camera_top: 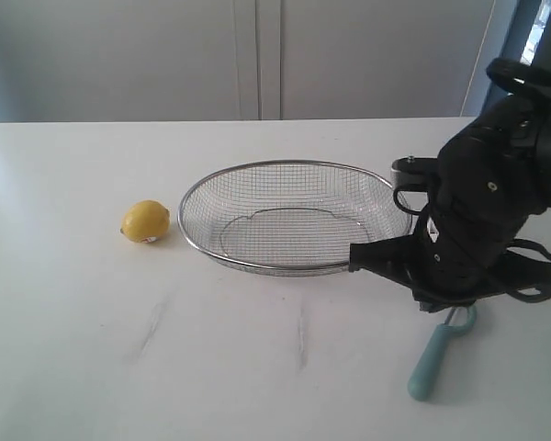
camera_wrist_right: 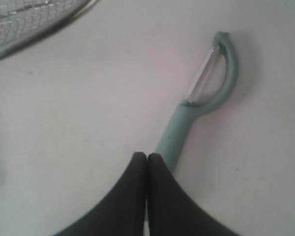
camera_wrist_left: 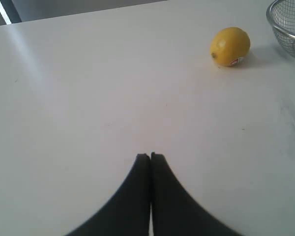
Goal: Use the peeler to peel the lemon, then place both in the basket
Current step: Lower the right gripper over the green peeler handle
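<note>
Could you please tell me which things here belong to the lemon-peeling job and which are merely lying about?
Part of the job: lemon, peeler, basket.
Not part of it: white table, grey cabinet doors behind.

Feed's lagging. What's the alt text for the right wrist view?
The shut right gripper hangs over the handle end of the teal peeler, which lies flat on the white table; contact is unclear. The basket shows at the frame's edge.
</note>
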Controlling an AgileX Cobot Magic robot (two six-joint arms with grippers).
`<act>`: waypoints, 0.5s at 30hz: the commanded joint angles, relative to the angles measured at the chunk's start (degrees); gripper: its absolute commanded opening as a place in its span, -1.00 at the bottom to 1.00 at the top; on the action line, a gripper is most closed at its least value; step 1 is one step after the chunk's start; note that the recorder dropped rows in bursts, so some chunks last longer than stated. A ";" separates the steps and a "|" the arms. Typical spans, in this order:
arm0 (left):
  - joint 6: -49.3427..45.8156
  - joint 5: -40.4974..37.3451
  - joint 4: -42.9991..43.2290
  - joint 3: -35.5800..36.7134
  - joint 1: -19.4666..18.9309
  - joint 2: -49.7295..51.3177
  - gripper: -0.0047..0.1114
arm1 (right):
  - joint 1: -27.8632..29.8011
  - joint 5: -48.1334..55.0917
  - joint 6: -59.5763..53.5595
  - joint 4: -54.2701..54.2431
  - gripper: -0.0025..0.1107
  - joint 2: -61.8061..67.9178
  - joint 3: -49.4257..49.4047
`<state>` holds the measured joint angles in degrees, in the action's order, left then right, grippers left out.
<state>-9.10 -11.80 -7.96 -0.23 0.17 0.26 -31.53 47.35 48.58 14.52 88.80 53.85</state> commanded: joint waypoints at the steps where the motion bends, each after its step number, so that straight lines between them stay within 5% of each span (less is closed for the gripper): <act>1: 0.08 0.12 -0.29 0.23 -0.10 -0.26 -0.92 | 0.16 -3.40 1.23 0.75 -0.96 -0.04 -0.11; 15: 0.08 0.12 -0.29 0.23 -0.10 -0.26 -0.92 | 5.23 2.70 2.26 -2.40 -0.96 -0.04 -0.11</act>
<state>-9.10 -11.80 -7.96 -0.23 0.17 0.26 -26.82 49.42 50.53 13.07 88.80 53.85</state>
